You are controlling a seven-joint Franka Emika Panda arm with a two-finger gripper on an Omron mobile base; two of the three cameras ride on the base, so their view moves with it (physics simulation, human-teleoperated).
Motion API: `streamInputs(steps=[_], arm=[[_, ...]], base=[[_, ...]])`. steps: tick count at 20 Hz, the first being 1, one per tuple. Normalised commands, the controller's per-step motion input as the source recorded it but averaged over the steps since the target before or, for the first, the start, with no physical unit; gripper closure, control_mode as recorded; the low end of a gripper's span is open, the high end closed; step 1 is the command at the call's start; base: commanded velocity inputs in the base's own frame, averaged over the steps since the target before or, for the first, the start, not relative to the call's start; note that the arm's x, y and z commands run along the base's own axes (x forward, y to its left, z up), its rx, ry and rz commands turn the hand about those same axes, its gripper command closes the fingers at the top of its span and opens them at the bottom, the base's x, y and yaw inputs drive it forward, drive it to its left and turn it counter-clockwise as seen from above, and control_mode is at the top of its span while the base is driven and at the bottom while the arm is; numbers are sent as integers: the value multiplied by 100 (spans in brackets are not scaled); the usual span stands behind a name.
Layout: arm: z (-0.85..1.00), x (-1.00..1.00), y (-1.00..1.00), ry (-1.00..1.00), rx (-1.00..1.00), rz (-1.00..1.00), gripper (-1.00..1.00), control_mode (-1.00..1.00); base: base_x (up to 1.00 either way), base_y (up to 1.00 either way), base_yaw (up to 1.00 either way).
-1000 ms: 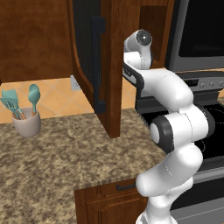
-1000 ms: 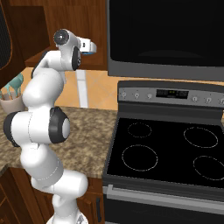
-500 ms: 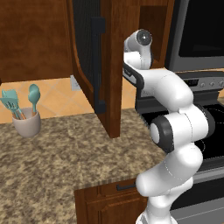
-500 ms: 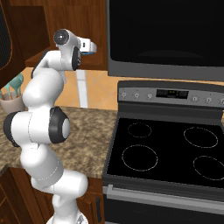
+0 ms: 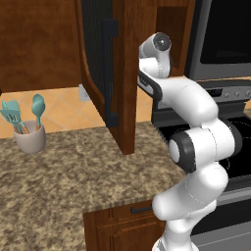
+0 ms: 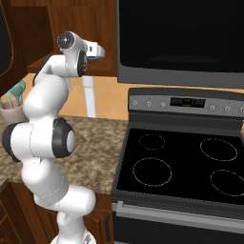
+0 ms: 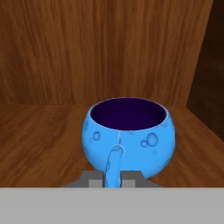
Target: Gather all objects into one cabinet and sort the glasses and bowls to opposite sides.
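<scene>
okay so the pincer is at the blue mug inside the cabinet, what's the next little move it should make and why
Probably a short, slow lift straight up. In the hand view the pincer is shut on the handle of the blue mug, which stands upright on the wooden cabinet shelf with a side wall close beside it. Rising first should free the mug before it is drawn out.

The mug (image 7: 129,133) looks glossy blue, glazed and dimpled. The cabinet (image 7: 105,57) is grained wood. The counter (image 5: 63,171) is speckled stone.

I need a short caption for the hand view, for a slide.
Claw shut on the handle of the blue mug, which stands upright on a wooden cabinet shelf.
</scene>
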Motion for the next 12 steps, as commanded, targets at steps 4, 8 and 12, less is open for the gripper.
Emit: streamInputs(steps=[4,8,12], arm=[[5,-37,0,-1,0,0,100,-100],[11,-30,0,-3,0,0,100,-100],[16,-25,0,-1,0,0,100,-100]], base=[[0,0,0],[0,0,0],[0,0,0]])
